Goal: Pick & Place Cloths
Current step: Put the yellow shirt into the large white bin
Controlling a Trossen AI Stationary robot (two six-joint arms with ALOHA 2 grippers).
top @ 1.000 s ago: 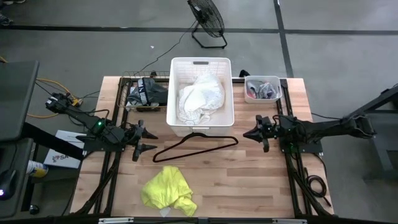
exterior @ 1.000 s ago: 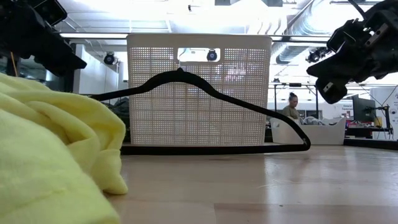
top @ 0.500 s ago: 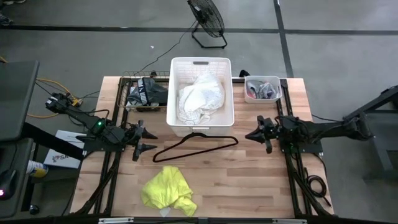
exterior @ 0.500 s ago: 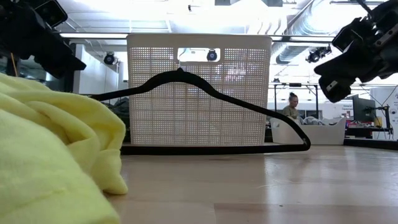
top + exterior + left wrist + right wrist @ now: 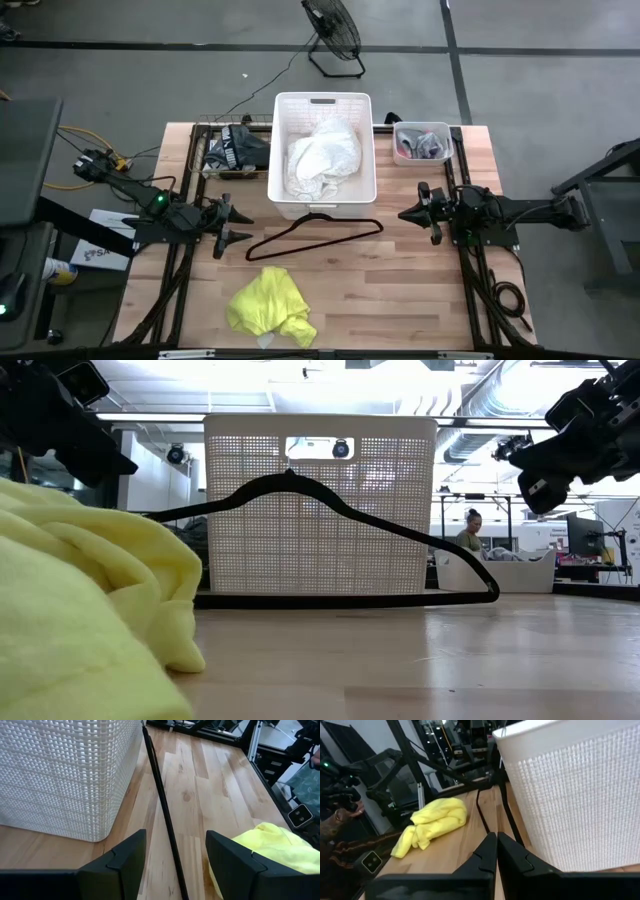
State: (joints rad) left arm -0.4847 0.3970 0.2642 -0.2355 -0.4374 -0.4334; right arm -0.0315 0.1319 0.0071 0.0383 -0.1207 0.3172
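A large white cloth lies bunched inside the white basket at the table's far middle. A bright yellow cloth lies crumpled on the wood near the front edge; it also shows in the left wrist view and the right wrist view. Dark cloths lie heaped at the far left. My left gripper hangs open above the table left of the basket, with nothing between its fingers. My right gripper hangs shut to the right of the basket, touching nothing.
A thin black hanger stands with its bottom bar on the table and its hook against the basket's near wall. A small clear bin with small pieces stands at the far right. Bare wood stretches right of the yellow cloth.
My right arm has folded back a little toward the table's right edge, and its shut gripper has gone with it, away from the basket and slightly up.
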